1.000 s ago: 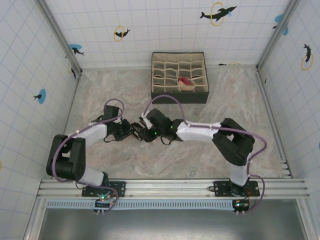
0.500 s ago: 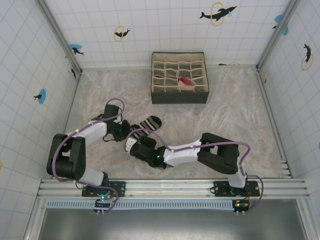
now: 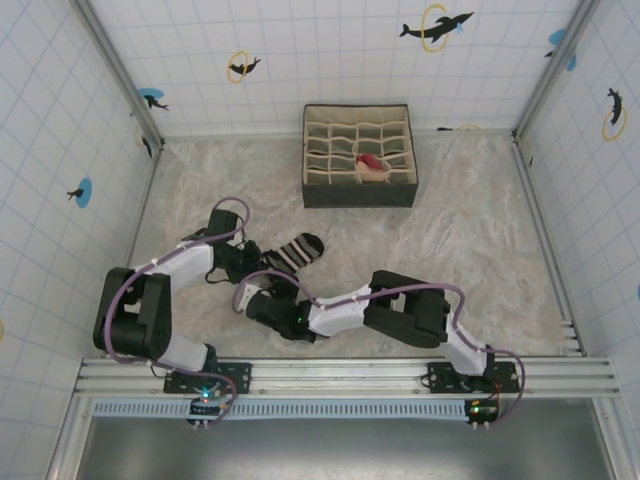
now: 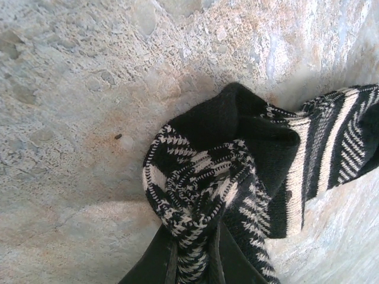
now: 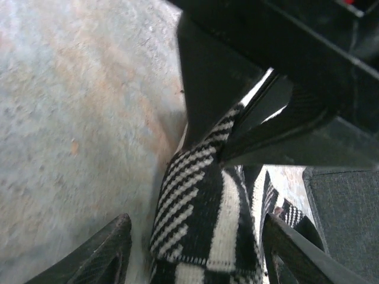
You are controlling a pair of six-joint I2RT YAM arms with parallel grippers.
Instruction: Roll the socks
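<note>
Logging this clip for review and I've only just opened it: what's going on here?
Two robot arms are working on a black striped sock lying on the table. The left gripper is shut on one bunched end of it. The right gripper is open, straddling the striped fabric without closing on it. A peach and red sock sits in one compartment of the divided box at the far side.

Right end of black sock (image 4: 266, 160) lying on the table
</note>
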